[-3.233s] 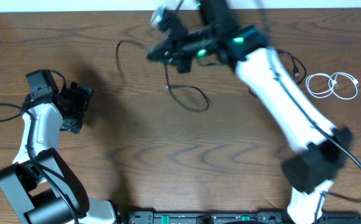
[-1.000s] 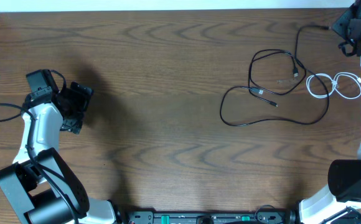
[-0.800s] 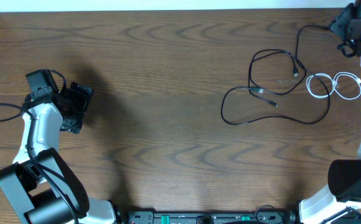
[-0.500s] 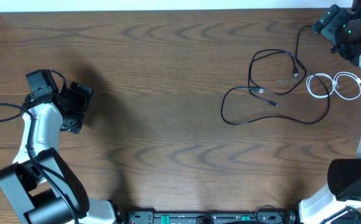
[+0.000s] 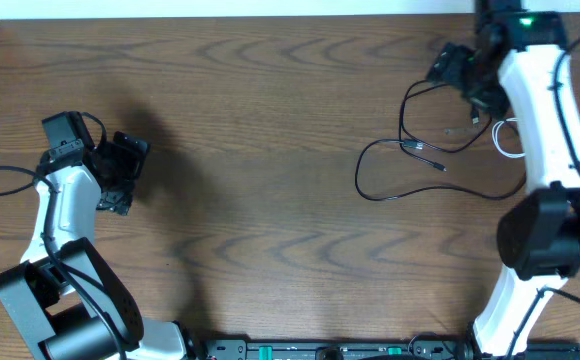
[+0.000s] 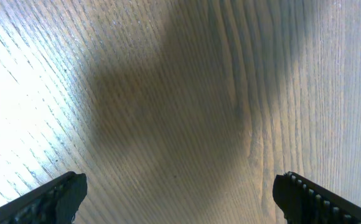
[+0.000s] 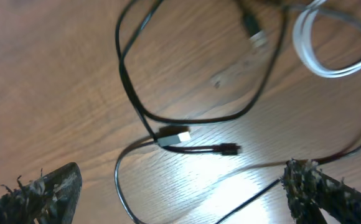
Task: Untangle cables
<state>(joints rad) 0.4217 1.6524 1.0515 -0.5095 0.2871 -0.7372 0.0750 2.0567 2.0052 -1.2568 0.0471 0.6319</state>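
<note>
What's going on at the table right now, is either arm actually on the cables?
Neither arm holds anything. The right gripper hovers open above the black cables, which lie in loose, crossing loops on the right side of the table, with the white cable coiled beside them. The left gripper is open too, over bare wood far to the left, away from the cables.

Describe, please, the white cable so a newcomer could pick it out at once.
On the right side of the wooden table, under the right arm, lies a cluster of thin cords. The white cable is looped at that cluster's outer edge, partly hidden by the arm from above. It alone is white; the others are black.
</note>
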